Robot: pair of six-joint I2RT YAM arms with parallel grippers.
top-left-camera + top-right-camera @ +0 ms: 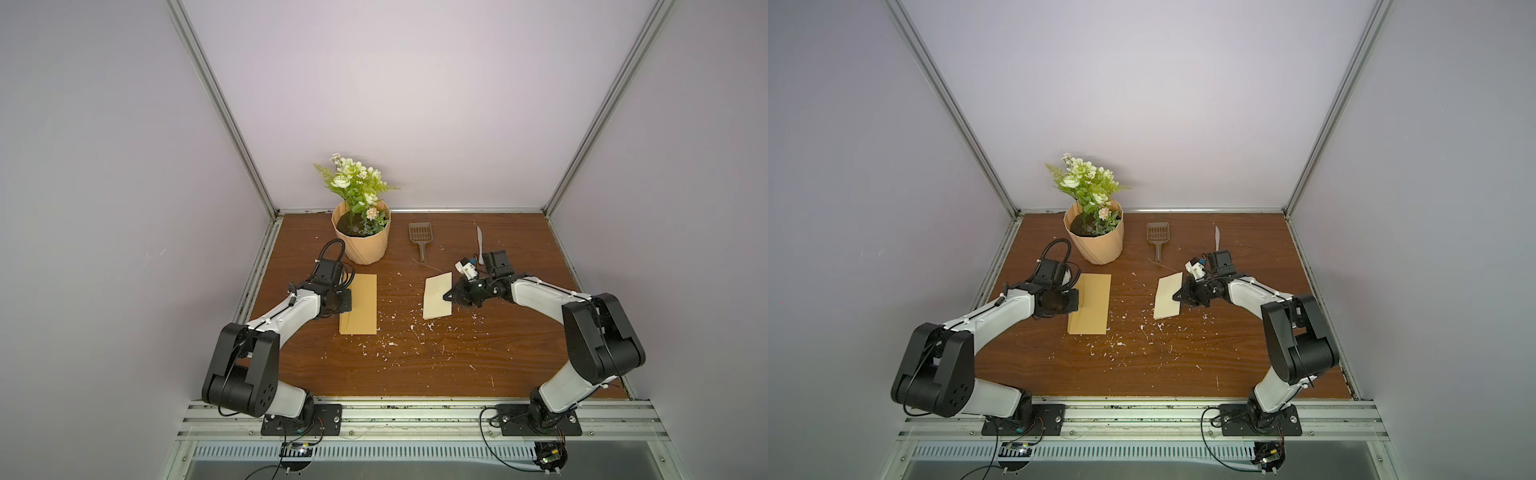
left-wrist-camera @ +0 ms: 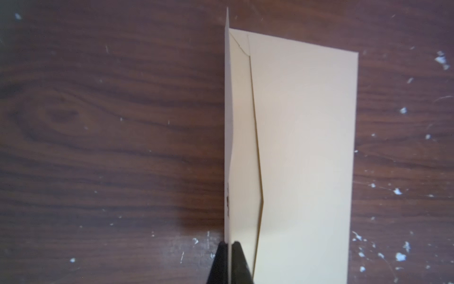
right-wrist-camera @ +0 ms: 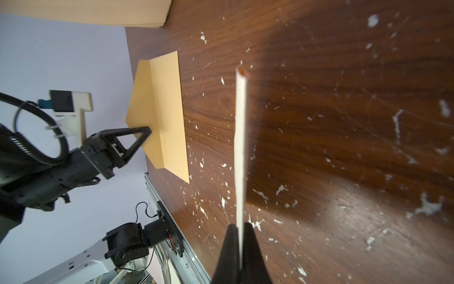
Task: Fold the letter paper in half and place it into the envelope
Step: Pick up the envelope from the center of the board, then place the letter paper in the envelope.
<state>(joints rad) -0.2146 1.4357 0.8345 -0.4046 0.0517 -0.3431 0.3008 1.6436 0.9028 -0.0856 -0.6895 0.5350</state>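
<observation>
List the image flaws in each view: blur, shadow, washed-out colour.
Top views: soft even light, sharp, no hard shadows. Left wrist view: envelope overexposed to pale cream, wood grain soft. Right wrist view: letter paper casts a broad dark shadow across the table; flecks beyond it blurred.

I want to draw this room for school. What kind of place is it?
Probably a robot lab booth: a left arm and a right arm bolted to a metal rail, plain walls on a metal frame, one wooden table.
</observation>
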